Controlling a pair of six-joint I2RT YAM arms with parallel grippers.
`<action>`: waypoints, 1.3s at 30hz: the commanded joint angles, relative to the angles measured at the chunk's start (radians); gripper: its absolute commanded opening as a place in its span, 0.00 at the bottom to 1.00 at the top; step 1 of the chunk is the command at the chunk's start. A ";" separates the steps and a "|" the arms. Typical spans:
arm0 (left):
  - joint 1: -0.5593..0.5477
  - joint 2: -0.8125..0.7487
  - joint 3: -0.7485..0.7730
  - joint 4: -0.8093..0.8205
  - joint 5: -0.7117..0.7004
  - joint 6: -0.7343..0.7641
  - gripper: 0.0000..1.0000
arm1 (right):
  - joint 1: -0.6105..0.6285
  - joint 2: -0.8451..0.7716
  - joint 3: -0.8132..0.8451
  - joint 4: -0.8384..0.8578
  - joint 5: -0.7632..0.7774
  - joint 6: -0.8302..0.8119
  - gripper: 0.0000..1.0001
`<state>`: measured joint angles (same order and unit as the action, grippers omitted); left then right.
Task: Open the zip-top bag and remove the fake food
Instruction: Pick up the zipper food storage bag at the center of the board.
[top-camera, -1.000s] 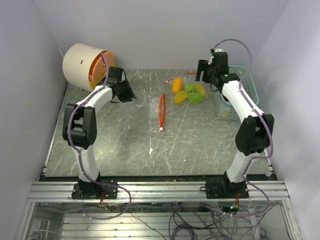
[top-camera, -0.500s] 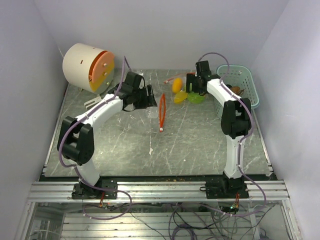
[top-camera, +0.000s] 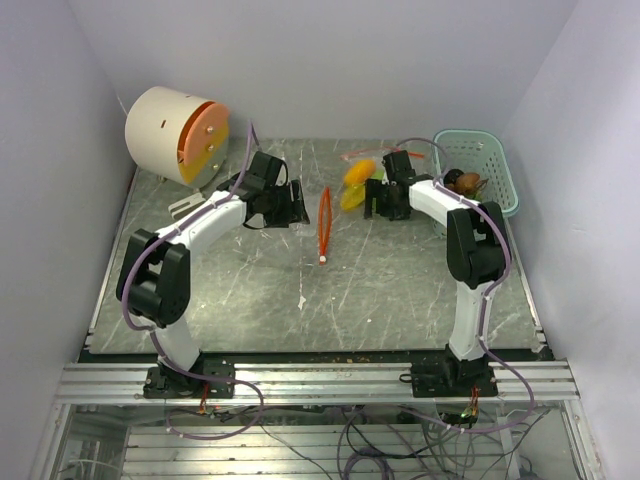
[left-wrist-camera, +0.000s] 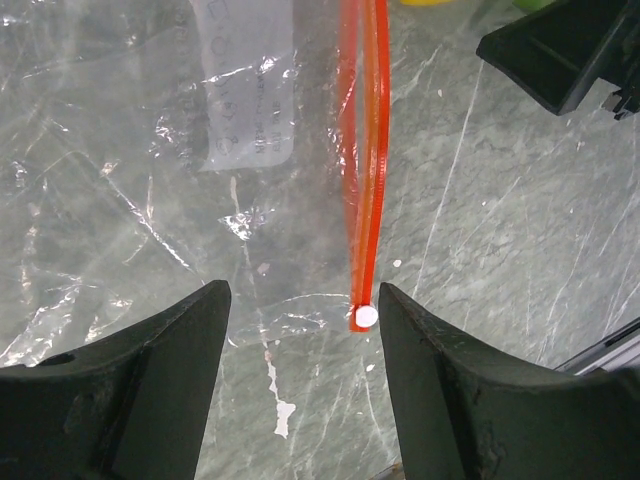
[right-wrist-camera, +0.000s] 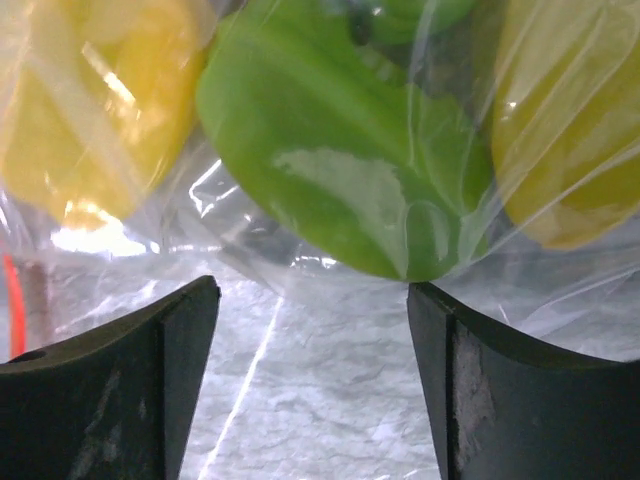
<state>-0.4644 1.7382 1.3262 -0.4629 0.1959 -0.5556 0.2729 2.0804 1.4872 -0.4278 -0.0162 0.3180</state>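
Note:
The zip-top bag lies flat on the table, clear and crinkly, its red-orange zip strip running front to back. The strip ends in a white tip just ahead of my left gripper, which is open and empty and sits left of the strip in the top view. The fake food is inside a second clear bag to the right: a green piece between yellow pieces. My right gripper is open over the plastic, just short of the green piece, and covers it in the top view.
A pale teal basket stands at the back right with brown lumps in it. A white drum with an orange face stands at the back left. The right gripper's body shows in the left wrist view.
The right arm has swung from the basket down onto the bag of food. The left arm has moved right, up to the zip strip.

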 joint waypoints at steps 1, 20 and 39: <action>0.001 0.019 -0.001 0.030 0.032 0.018 0.71 | 0.024 -0.086 0.012 -0.020 -0.039 0.014 0.72; 0.001 0.020 -0.016 0.031 0.039 0.033 0.70 | -0.094 0.093 0.289 -0.073 0.120 0.009 0.51; 0.001 0.047 -0.010 0.032 0.045 0.053 0.69 | 0.104 -0.166 -0.048 -0.003 -0.059 0.066 0.25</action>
<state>-0.4644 1.7603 1.2926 -0.4507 0.2142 -0.5194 0.3378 1.9858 1.4300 -0.4290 -0.0456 0.3565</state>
